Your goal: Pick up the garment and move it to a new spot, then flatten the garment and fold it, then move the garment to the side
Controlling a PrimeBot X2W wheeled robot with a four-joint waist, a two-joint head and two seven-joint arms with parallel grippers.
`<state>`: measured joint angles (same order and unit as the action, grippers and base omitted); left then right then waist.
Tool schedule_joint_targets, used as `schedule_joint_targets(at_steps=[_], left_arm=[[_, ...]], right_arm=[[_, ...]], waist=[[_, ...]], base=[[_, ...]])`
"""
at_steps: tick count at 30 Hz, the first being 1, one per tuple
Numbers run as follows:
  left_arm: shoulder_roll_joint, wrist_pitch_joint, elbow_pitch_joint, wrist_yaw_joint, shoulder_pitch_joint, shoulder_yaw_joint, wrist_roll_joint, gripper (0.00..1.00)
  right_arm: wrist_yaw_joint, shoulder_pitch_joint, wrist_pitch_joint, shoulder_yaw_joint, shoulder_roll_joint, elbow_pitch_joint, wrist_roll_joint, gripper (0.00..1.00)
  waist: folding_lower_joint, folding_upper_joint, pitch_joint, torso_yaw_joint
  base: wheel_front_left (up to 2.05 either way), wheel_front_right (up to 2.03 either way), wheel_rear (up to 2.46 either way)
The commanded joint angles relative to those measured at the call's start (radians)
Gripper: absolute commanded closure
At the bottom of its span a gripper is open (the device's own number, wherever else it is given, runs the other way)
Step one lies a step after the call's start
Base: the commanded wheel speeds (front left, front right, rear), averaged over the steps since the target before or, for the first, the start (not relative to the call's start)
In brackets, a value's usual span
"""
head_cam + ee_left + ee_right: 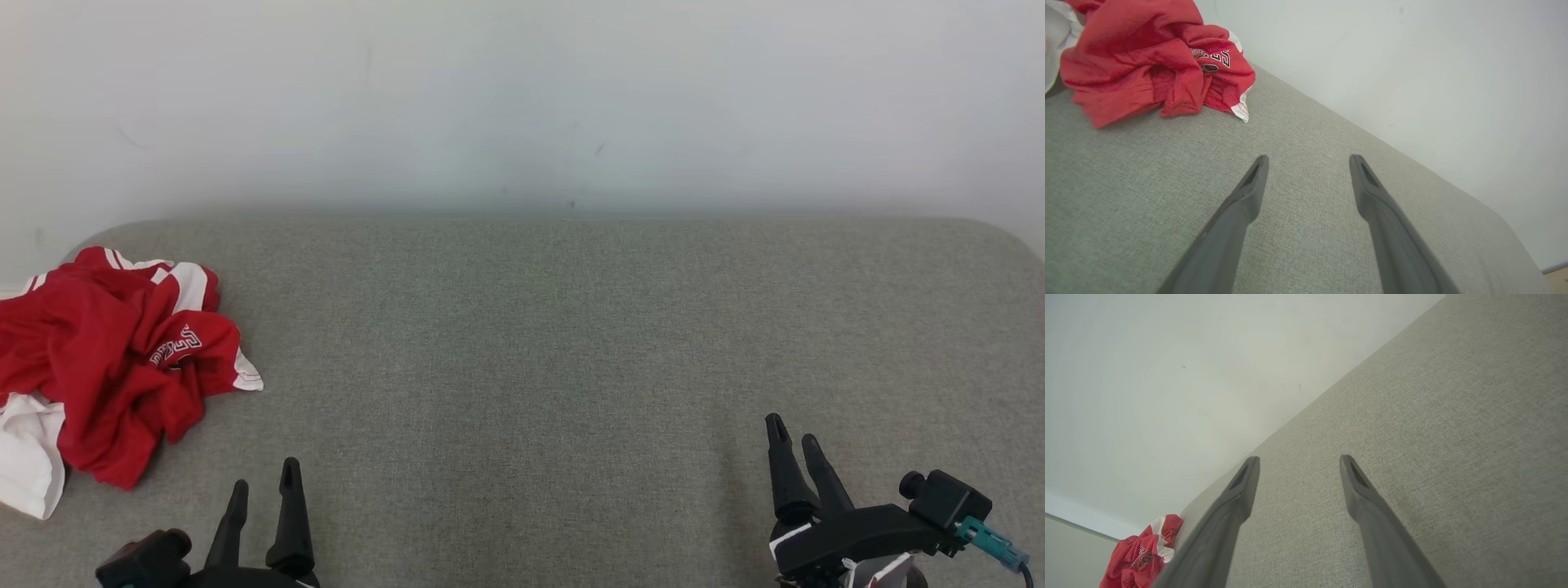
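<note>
At the far left of the grey woven-fabric surface lies a crumpled red-and-white mesh jersey garment, near our left gripper and well apart from our right gripper. Both grippers are spread and empty. We judge the garment light, limp and slippery, so we would pinch a raised red fold by the lettering.

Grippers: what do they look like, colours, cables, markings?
The left gripper and right gripper each have two long, dark, tapering fingers on black bodies. The right one has white patches and a teal connector with a dark cable.
</note>
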<state>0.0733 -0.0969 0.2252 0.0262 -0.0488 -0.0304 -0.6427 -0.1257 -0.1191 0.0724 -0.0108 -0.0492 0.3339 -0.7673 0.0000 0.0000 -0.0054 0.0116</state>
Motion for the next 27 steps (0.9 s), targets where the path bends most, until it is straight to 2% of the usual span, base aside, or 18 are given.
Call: schedule_joint_targets(at_steps=[1,10,12,23,27], left_arm=[[0.013,-0.014,-0.014,-0.003,-0.028,-0.009,0.041,0.00],[0.026,-0.047,-0.025,-0.025,-0.022,-0.043,0.160,0.00],[0.033,-0.065,-0.018,-0.033,-0.018,-0.057,0.223,0.00],[0.023,-0.092,0.032,-0.017,-0.030,-0.053,0.262,0.00],[0.027,-0.109,0.046,-0.018,-0.039,-0.060,0.320,0.00]], right_arm=[[-0.006,-0.008,0.008,0.002,-0.001,-0.009,0.034,0.00],[-0.006,0.000,0.009,0.011,-0.001,-0.013,0.163,0.00],[-0.007,0.003,0.021,0.015,-0.001,-0.016,0.233,0.00],[-0.006,0.009,0.032,0.018,-0.001,-0.003,0.326,0.00],[-0.006,0.012,0.042,0.026,-0.002,-0.004,0.385,0.00]], waist=[[0.0000,0.0000,0.000,0.000],[0.0000,0.0000,-0.006,0.002],[0.0000,0.0000,-0.010,-0.001],[0.0000,0.0000,-0.009,0.001],[0.0000,0.0000,-0.007,0.001]], base=[[0.00,0.00,0.00],[0.00,0.00,0.00],[0.00,0.00,0.00],[0.00,0.00,0.00],[0.00,0.00,0.00]])
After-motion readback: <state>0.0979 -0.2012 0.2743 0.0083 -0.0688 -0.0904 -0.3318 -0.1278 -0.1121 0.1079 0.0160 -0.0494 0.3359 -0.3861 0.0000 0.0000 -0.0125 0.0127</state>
